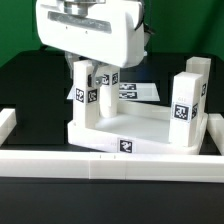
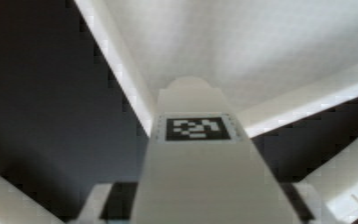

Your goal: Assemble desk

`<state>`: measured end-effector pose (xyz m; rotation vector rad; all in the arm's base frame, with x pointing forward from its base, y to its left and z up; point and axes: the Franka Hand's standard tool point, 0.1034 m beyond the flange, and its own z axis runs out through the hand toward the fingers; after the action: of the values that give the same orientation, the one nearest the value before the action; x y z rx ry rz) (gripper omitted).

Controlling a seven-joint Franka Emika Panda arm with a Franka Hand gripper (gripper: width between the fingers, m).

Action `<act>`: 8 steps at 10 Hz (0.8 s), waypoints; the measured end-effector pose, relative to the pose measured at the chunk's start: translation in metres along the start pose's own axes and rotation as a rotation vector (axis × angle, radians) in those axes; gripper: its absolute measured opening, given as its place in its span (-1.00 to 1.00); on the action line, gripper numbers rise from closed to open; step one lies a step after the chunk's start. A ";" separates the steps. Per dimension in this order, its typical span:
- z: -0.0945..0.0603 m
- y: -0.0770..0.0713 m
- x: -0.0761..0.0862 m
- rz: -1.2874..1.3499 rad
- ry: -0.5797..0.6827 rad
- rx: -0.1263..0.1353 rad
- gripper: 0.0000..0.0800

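The white tabletop (image 1: 140, 128) lies flat in the middle of the exterior view. One leg (image 1: 82, 98) stands upright at its corner on the exterior view's left, and my gripper (image 1: 88, 68) is shut on that leg's top from above. In the wrist view the same leg (image 2: 197, 150) runs away between the fingers (image 2: 115, 200), its tag facing the camera, with the tabletop (image 2: 247, 40) beyond its far end. Two more legs (image 1: 186, 100) (image 1: 198, 70) stand on the right side of the tabletop. Another tagged leg (image 1: 108, 82) shows just behind the held one.
The marker board (image 1: 138, 92) lies on the black table behind the tabletop. A long white border rail (image 1: 110, 160) runs along the front, with a short piece (image 1: 5, 122) at the exterior view's left. The gripper's white housing (image 1: 88, 30) hides what is behind it.
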<state>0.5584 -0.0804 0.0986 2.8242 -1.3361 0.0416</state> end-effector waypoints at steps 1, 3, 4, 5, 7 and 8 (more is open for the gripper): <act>0.000 0.000 0.000 0.036 0.000 0.000 -0.28; 0.001 0.001 0.001 0.222 -0.018 0.037 -0.28; 0.001 0.002 0.003 0.352 -0.025 0.072 -0.28; 0.001 0.002 0.004 0.441 -0.029 0.090 -0.28; 0.001 0.002 0.005 0.575 -0.041 0.101 -0.28; 0.001 0.002 0.005 0.663 -0.050 0.106 -0.28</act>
<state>0.5603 -0.0860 0.0973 2.3257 -2.2687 0.0502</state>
